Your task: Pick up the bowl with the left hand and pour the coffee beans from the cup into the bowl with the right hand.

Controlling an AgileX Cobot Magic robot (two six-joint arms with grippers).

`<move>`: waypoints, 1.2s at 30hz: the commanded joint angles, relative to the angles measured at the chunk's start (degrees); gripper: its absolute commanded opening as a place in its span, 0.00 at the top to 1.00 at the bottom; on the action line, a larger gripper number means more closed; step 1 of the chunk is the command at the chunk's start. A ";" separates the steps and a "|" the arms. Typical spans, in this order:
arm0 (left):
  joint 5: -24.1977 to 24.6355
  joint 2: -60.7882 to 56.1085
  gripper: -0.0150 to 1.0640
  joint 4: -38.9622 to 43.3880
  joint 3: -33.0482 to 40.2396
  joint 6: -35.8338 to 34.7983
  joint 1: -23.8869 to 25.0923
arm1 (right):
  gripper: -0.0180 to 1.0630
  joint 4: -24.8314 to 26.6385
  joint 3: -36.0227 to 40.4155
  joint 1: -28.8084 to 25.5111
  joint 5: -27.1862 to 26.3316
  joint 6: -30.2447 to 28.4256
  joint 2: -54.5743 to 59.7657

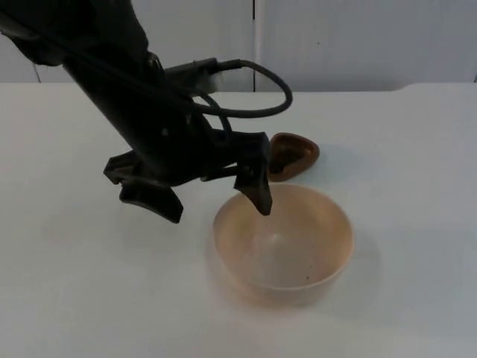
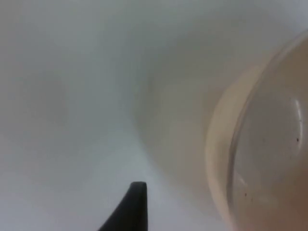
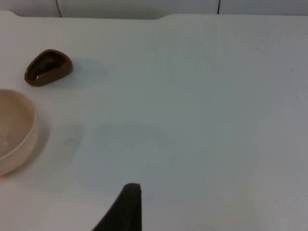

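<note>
No brand, label or writing can be read on any item.

The left gripper (image 1: 216,201) stands low over the table (image 1: 417,186), at the bowl's rim on the side toward the table's left edge. Its fingers are spread well apart: one finger (image 1: 258,192) reaches down with its tip just at or inside the bowl's far-left rim, while the other finger (image 1: 153,200) sits well outside the bowl, toward the left edge. Whether the nearer tip actually touches the rim cannot be told. The rim lies between the two fingers, unclamped.

The bowl (image 1: 283,242) is pale beige, upright, and rests on the table roughly midway across, toward the near edge. The left wrist view shows the bowl (image 2: 262,154) close beside one black fingertip (image 2: 132,204), with a few dark specks on its inner wall.

The cup (image 1: 292,155), brown with dark contents inside, sits open side up just behind the bowl, toward the partition wall (image 1: 358,41), close to it but apart.

The right arm waits; its wrist view looks across the table at the cup (image 3: 48,67) and the bowl (image 3: 14,130), both well away from its fingertip (image 3: 126,209). The state of the right gripper cannot be told.
</note>
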 commanded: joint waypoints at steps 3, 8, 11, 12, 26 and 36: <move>-1.54 1.98 0.06 0.84 -0.49 -1.91 -0.36 | 0.01 0.12 0.04 -0.34 -0.32 -0.25 -0.11; -2.35 4.19 0.06 0.36 -0.49 -1.62 -0.10 | 0.01 0.12 0.04 -0.34 -0.32 -0.25 -0.11; -2.46 5.00 0.06 0.09 -0.49 -0.95 0.02 | 0.01 0.12 0.04 -0.34 -0.32 -0.25 -0.11; -2.46 5.00 0.06 0.09 -0.49 -0.95 0.02 | 0.01 0.12 0.04 -0.34 -0.32 -0.25 -0.11; -1.22 6.03 0.06 -3.83 -0.49 2.85 2.70 | 0.01 0.12 0.04 -0.34 -0.32 -0.25 -0.11; -1.94 6.03 0.30 -5.53 -0.49 2.85 2.70 | 0.01 0.12 0.04 -0.34 -0.32 -0.25 -0.11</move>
